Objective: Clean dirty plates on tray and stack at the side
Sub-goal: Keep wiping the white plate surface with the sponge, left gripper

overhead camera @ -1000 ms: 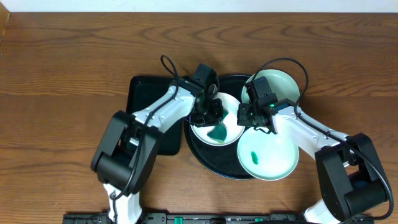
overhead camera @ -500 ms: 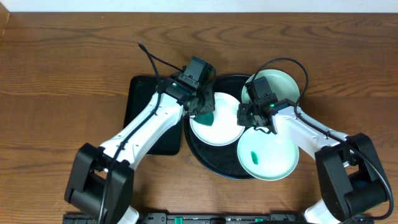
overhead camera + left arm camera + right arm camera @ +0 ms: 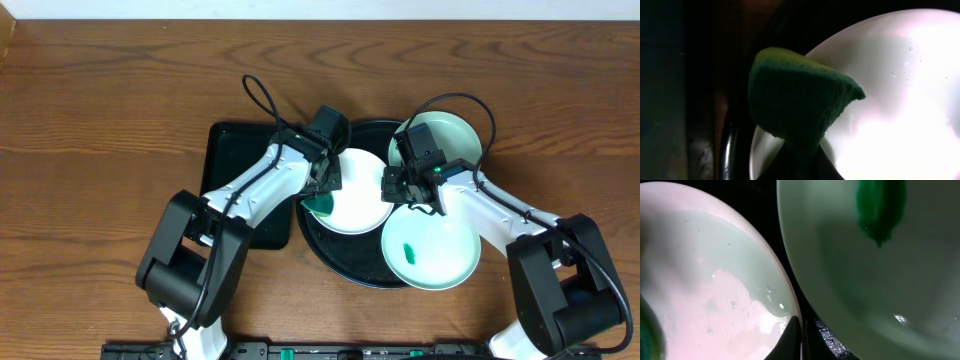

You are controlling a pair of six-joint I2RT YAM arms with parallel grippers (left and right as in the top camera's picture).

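The round black tray (image 3: 345,268) holds three plates. My left gripper (image 3: 325,186) is shut on a green and yellow scouring sponge, which lies over the front-left rim of the white plate (image 3: 355,195). In the left wrist view the sponge (image 3: 795,100) hangs over the plate's edge (image 3: 900,90). My right gripper (image 3: 396,188) is shut on the white plate's right rim (image 3: 705,280). A mint plate (image 3: 435,250) at the front right bears a green smear (image 3: 880,205). The other mint plate (image 3: 450,140) sits at the back right.
A smaller rectangular black tray (image 3: 235,170) lies left of the round one, under my left arm. Bare wooden table (image 3: 100,150) surrounds both trays. The arms' cables loop above the trays.
My left gripper has dragged the sponge from the middle of the white plate to its left side, then down to the front-left rim. The right arm has not moved.
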